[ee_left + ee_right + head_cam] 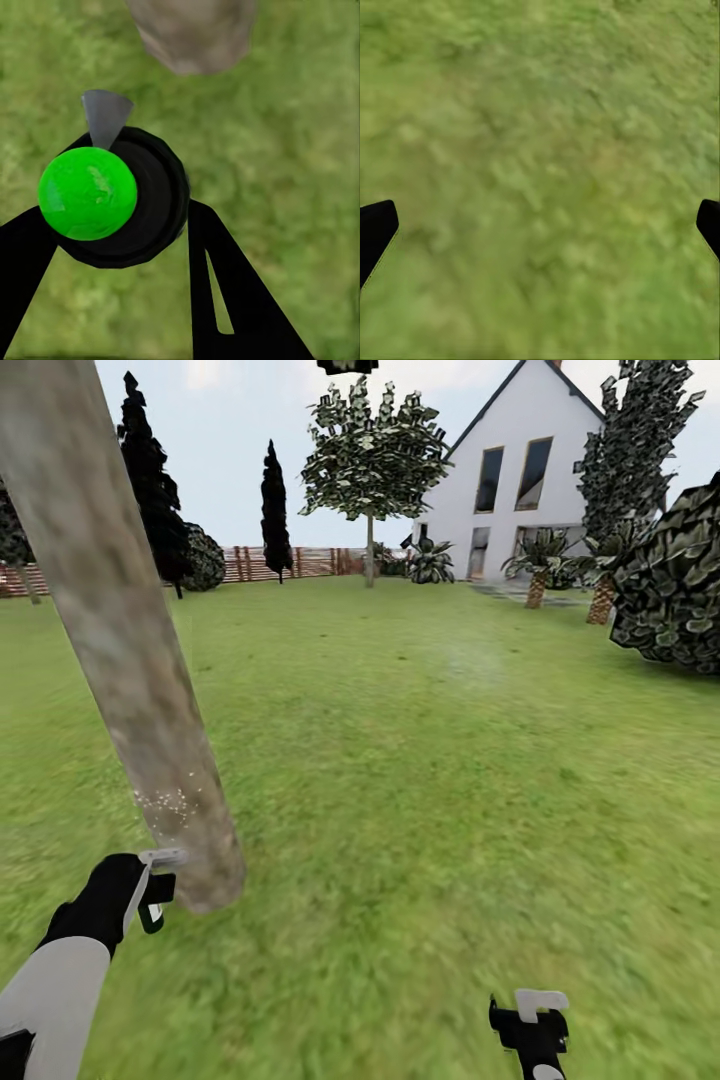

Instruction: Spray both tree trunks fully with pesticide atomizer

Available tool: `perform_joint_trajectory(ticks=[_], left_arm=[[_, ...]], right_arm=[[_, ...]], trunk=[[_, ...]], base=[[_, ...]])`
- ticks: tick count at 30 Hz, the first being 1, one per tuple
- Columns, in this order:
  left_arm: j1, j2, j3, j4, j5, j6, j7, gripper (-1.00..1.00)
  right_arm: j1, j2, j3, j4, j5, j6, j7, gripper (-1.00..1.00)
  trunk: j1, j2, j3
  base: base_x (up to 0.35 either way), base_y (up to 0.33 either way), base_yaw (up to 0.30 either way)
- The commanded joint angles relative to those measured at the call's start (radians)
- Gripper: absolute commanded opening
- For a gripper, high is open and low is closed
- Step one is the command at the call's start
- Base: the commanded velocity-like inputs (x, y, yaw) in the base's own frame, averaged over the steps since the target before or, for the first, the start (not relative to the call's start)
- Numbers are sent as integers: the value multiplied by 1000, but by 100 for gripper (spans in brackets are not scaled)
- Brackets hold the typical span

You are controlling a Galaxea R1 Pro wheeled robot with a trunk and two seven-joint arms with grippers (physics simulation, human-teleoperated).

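A thick tan-grey tree trunk (130, 660) slants down the left of the head view, and its base (195, 34) shows just ahead of the nozzle in the left wrist view. White pesticide specks (168, 802) dot its lower part. My left gripper (158, 885) (120, 217) is shut on the pesticide atomizer (152, 913) (90, 191), a black round bottle with a bright green top and a grey nozzle aimed at the trunk. A second tree (370, 550) stands far across the lawn. My right gripper (530, 1020) hangs open over grass (540, 180), its fingertips (375, 229) wide apart.
Green lawn (430, 760) stretches ahead to a slat fence (290, 563). A white house (520, 480), palms (535, 575) and a big dark bush (670, 580) stand at the right. Dark narrow trees (150, 490) rise at the back left.
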Motion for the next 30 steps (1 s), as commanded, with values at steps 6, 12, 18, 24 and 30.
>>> perform_joint_trajectory(ticks=[6, 12, 18, 24, 30], left_arm=[[-1, 6, 5, 1, -11, 4, -8, -100], [-1, 7, 5, 5, -11, 4, -8, -100], [-1, 6, 4, 7, -11, 4, -8, -100], [-1, 2, -2, -1, -11, 4, -8, -100], [0, 10, 3, 10, -13, 4, 3, -100]], right_arm=[[0, 0, 9, 0, -9, -2, -2, 100], [0, 0, 9, 0, -9, -2, -2, 100], [0, 0, 9, 0, -9, -2, -2, 100], [0, 0, 9, 0, -9, -3, -2, 100], [0, 0, 9, 0, -9, -3, -2, 100]], trunk=[[0, 0, -1], [0, 0, -1], [0, 0, -1], [0, 0, -1], [0, 0, -1]], base=[[176, -239, 251], [171, -239, 15], [149, -249, 0], [133, -259, 101], [132, -259, 235]])
